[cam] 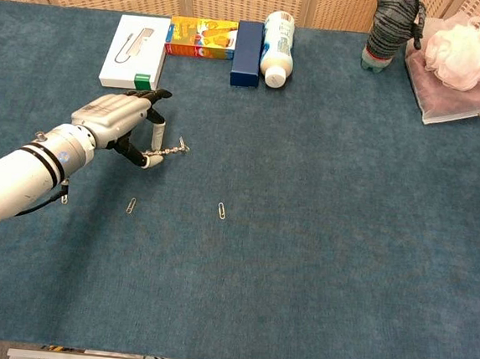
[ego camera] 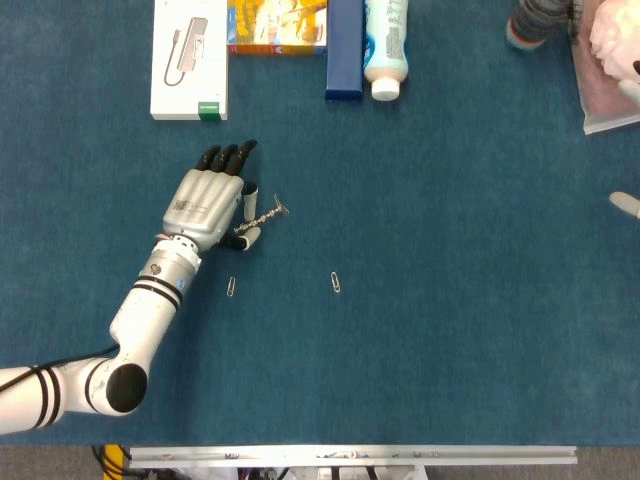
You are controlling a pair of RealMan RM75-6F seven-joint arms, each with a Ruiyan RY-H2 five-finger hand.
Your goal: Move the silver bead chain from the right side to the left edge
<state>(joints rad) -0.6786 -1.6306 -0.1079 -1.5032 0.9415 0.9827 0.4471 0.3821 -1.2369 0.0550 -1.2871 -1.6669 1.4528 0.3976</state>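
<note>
From the head view, the left hand [ego camera: 208,203] lies palm-down over the blue table [ego camera: 450,300], pinching one end of the silver bead chain [ego camera: 266,215] between thumb and a finger; the rest of the chain pokes out to the right of the hand, free end tilted up toward the far side. Two paper clips [ego camera: 232,287] lie nearby on the cloth, just this side of the hand. The right hand shows only as a pale tip at the far right border, too little to tell how its fingers stand. Down to the chest view: the left hand [cam: 119,120] hovers low, chain [cam: 167,150] gripped at its end and stretched sideways, with a white box [cam: 135,51] beyond it. The danger, as I judge it: that grip is thin, on the very end, so the chain could slip free on the way left, or its loose tail could drag and snag on the cloth.
</note>
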